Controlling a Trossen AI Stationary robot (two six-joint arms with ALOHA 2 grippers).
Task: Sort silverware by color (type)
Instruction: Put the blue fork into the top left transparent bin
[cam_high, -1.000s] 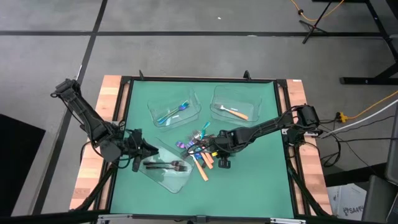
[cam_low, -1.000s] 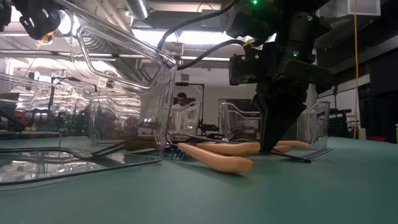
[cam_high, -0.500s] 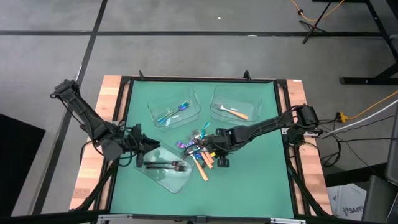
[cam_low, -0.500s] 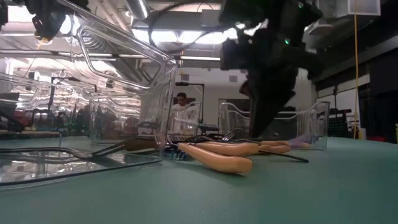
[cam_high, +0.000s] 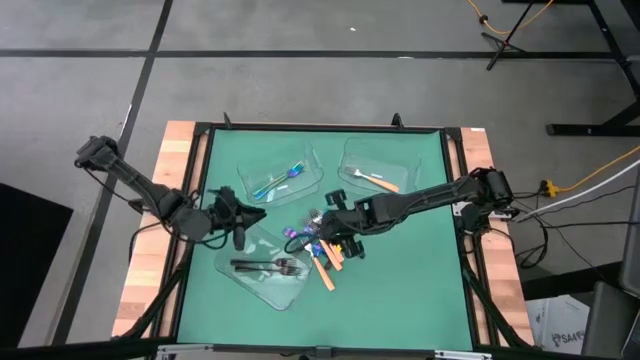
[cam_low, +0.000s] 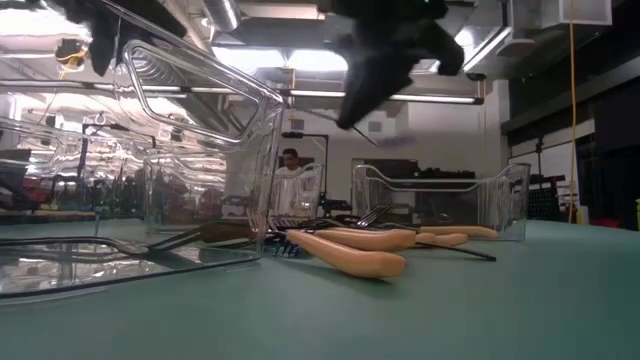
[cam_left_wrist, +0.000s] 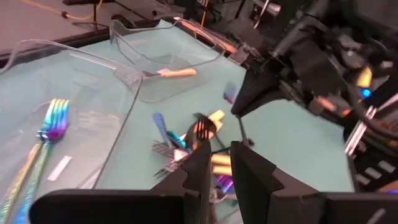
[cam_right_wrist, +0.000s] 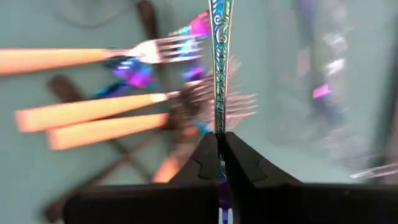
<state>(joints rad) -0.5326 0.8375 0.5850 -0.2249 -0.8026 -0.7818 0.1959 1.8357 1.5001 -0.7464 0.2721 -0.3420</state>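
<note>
The silverware pile lies mid-table, with orange-handled, iridescent and dark pieces mixed together. My right gripper hangs above the pile, shut on an iridescent utensil. In the low view this utensil shows clear of the pile. My left gripper hovers by the near tray's far edge. Its fingers stand a little open with nothing between them. A dark fork lies flat in the near tray. My right gripper pinches the iridescent utensil's slim engraved shaft between its two fingers. The fingers slant down from the table's right side. The utensil runs on beyond the fingertips, lifted clear of the pile; which end is held I cannot tell.
Two more clear trays stand at the back. The left one holds iridescent pieces and the right one an orange-handled fork. Bare green mat lies near and right of the pile. A person shows in the room beyond the table.
My right gripper has risen from the pile and gone toward the far left, rolling as it went. It has lifted the iridescent utensil clear. My left gripper has swung from over the near tray toward the table's far edge.
</note>
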